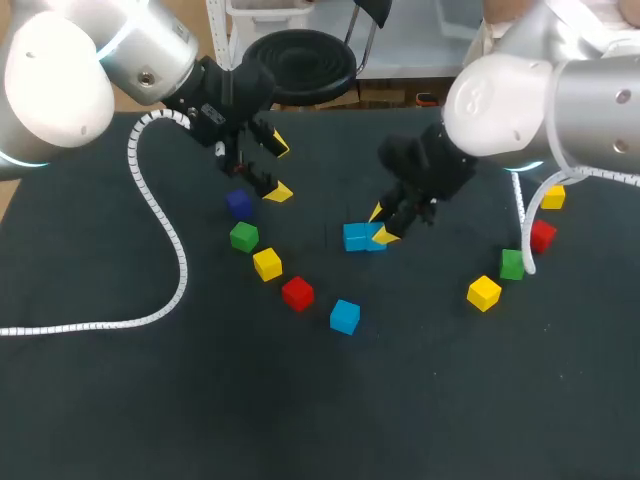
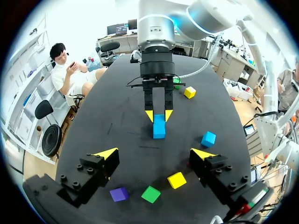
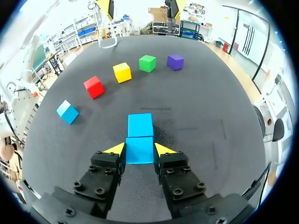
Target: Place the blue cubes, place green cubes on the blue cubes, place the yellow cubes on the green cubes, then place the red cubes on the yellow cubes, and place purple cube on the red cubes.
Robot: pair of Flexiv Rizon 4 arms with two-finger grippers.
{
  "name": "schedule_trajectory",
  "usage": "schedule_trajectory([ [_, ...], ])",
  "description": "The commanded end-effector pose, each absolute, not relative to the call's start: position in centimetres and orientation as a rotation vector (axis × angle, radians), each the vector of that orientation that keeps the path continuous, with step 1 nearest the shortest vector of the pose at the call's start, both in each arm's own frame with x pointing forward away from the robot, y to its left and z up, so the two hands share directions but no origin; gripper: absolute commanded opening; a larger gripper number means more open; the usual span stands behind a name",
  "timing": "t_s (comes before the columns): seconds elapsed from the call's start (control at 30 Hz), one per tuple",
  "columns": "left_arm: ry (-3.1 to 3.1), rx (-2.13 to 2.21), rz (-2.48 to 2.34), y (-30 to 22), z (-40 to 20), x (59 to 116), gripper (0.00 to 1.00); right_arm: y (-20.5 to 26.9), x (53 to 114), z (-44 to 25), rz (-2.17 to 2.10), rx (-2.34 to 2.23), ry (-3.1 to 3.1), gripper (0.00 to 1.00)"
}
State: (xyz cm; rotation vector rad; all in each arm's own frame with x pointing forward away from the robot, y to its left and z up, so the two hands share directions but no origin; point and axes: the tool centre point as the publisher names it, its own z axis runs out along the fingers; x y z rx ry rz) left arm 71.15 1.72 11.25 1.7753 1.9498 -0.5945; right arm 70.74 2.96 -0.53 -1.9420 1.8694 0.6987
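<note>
Two grippers on my feed. Right gripper (image 3: 139,148) clamped on blue cube (image 3: 139,156) from both sides; second blue cube (image 3: 140,125) touches it, just ahead. Left gripper (image 2: 154,154) wide open, holding nothing; purple cube (image 2: 119,194), green cube (image 2: 151,194), yellow cube (image 2: 176,179) under it.

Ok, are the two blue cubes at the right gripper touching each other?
Touching. The right wrist view shows the nearer blue cube, in the right gripper, flush against the farther blue cube, no gap.

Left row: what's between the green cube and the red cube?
A yellow cube, between that green cube and red cube, touching neither; head view shows it.
</note>
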Motion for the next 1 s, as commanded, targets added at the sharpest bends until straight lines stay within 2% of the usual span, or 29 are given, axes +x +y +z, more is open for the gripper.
schedule_trajectory([
  [0.03,1.953,1.779,-0.595,1.67,11.28,71.31,1.00,2.78,70.57,-0.62,0.693,-1.940,1.871,0.00],
  [1.0,1.953,1.779,-0.595,1.67,11.28,71.31,1.00,2.13,71.06,-0.57,0.684,-1.952,1.875,0.00],
])
